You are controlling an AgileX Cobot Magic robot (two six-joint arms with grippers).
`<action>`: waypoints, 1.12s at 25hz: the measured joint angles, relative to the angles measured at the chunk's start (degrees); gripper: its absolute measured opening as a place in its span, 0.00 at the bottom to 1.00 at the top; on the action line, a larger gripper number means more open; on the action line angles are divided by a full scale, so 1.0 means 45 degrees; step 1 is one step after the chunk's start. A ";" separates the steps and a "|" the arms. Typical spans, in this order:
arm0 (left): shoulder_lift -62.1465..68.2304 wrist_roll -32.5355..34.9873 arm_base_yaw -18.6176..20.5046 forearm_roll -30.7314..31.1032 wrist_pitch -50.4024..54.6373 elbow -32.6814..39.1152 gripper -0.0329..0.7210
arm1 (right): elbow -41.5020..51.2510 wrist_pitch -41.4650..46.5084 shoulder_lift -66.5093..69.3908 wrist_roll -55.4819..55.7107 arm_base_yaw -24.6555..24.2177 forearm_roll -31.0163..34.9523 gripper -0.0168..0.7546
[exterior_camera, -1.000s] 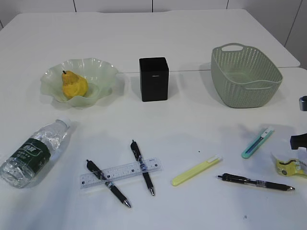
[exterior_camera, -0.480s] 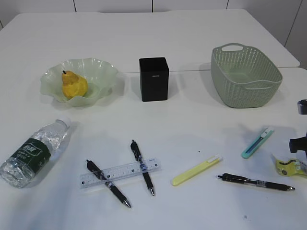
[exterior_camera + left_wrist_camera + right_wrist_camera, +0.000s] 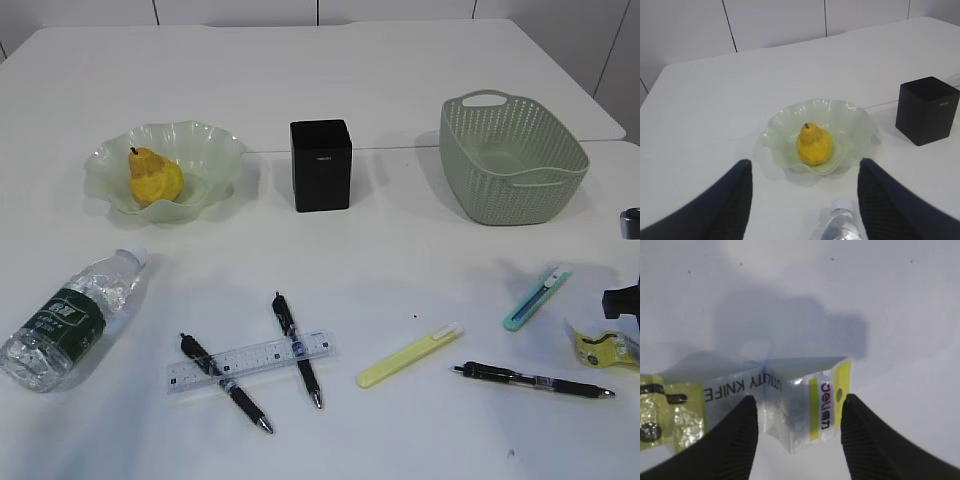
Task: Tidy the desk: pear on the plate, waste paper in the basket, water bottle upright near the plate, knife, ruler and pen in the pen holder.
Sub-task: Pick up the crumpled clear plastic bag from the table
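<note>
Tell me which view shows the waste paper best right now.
The right wrist view: the waste paper fills the frame between the right tool's fingers, print readable. The exterior view shows only a small yellow scrap at the desk's right edge. The left wrist view doesn't show it.

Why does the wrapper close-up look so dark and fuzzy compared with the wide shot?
Right wrist view: the gripper throws a soft grey shadow on the desk, and its near fingers blur. Exterior view: even light, faint shadows, the waste paper small at the edge.
</note>
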 joint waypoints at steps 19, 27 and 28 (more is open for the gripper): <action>0.0000 0.0000 0.0000 0.0000 -0.0323 0.0000 0.66 | 0.0000 -0.0123 0.0000 0.0008 0.0000 0.0000 0.40; 0.0000 0.0000 0.0000 0.0000 -0.0323 0.0000 0.66 | 0.0000 -0.0175 0.0221 0.0008 0.0000 0.0000 0.40; 0.0000 0.0000 0.0000 0.0000 -0.0323 0.0000 0.66 | 0.0000 -0.0175 0.0221 0.0008 0.0000 0.0000 0.40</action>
